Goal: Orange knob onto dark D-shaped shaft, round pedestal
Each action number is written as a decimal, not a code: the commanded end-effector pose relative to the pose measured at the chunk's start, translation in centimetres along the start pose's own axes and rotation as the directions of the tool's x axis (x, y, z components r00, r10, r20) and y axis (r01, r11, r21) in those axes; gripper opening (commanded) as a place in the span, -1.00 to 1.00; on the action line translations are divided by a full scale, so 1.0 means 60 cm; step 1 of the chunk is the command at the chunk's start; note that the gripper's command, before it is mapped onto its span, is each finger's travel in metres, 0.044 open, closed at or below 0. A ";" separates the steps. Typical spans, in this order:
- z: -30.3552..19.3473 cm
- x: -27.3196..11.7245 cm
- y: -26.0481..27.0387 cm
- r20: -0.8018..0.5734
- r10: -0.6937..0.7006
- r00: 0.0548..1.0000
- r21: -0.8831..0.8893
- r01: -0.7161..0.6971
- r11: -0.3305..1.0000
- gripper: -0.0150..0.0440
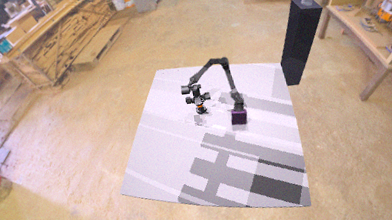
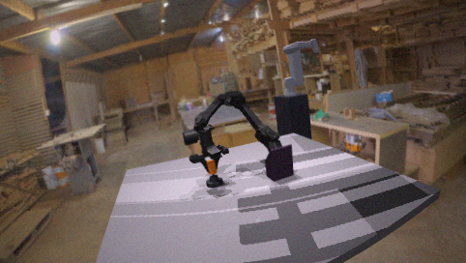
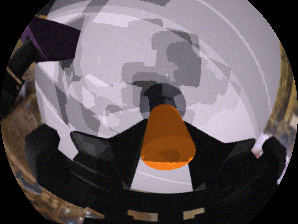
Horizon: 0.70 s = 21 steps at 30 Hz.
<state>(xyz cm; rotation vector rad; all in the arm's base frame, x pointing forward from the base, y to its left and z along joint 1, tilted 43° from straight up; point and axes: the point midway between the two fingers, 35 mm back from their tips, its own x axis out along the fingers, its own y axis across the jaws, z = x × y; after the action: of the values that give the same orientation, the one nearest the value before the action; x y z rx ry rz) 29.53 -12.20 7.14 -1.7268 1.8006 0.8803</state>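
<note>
The orange knob (image 1: 200,106) (image 2: 211,167) (image 3: 168,142) is held upright between the fingers of my gripper (image 1: 199,104) (image 2: 211,163) (image 3: 164,123), which is shut on it. The knob is right over the dark round pedestal (image 1: 201,110) (image 2: 215,182) (image 3: 146,105). In the exterior view a short dark stretch shows between the knob's lower end and the pedestal's base, so the knob is not flush with the base. Whether the shaft tip is inside the hole cannot be told. The shaft's flat side is hidden.
The arm's dark purple base block (image 1: 238,117) (image 2: 279,163) (image 3: 56,40) stands on the table (image 1: 148,173) (image 2: 145,237), to the right of the pedestal in the top and exterior views. A grey arm on a black column (image 1: 299,35) (image 2: 293,116) stands beyond the table. Patchy shadows cross the table top.
</note>
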 end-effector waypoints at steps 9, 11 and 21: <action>-0.001 -0.001 -0.002 -0.001 -0.003 1.000 -0.203 0.003 0.979 -0.49; 0.000 0.000 -0.002 -0.001 -0.003 1.000 -0.203 0.003 0.979 -0.49; 0.000 0.002 -0.002 -0.001 -0.003 1.000 -0.203 0.003 0.979 -0.49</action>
<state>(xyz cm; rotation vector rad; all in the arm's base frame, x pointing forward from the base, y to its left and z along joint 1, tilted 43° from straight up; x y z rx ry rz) 29.57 -12.29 7.05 -1.8494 1.7609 1.0915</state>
